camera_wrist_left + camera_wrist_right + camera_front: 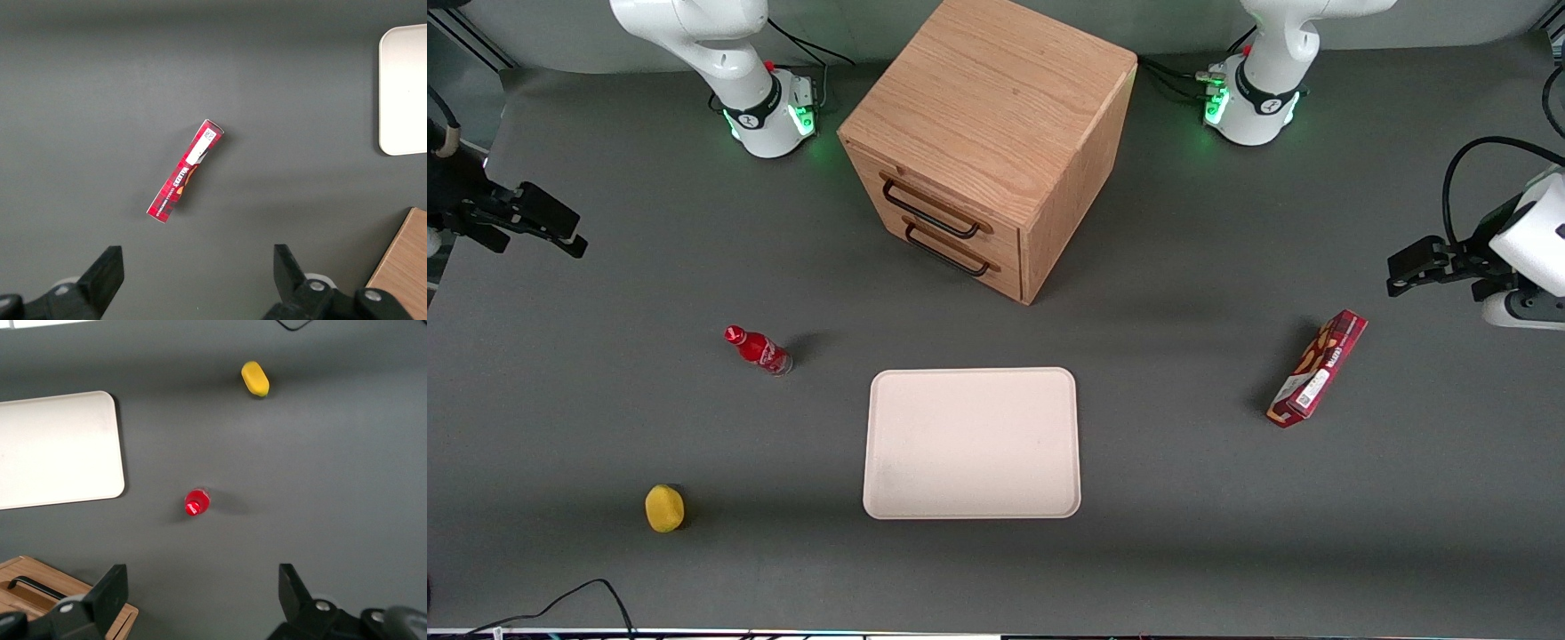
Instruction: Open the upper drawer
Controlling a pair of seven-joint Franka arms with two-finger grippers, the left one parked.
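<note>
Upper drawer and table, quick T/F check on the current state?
1. The upper drawer is shut. True.
2. The gripper is clamped on the drawer's handle. False: it hangs, jaws open, at the working arm's end of the table, clear of the cabinet.
3. The red bottle stands on the tray. False: it stands on the table beside the tray.
4. The tray holds nothing. True.

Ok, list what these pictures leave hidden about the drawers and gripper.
- Drawer contents: both the upper drawer and the lower drawer are shut, so their fronts hide the insides in the front view.
- Cabinet: the right wrist view's edge cuts it to one corner.
- Gripper, open at the working arm's end: the front view's edge cuts its arm.
</note>
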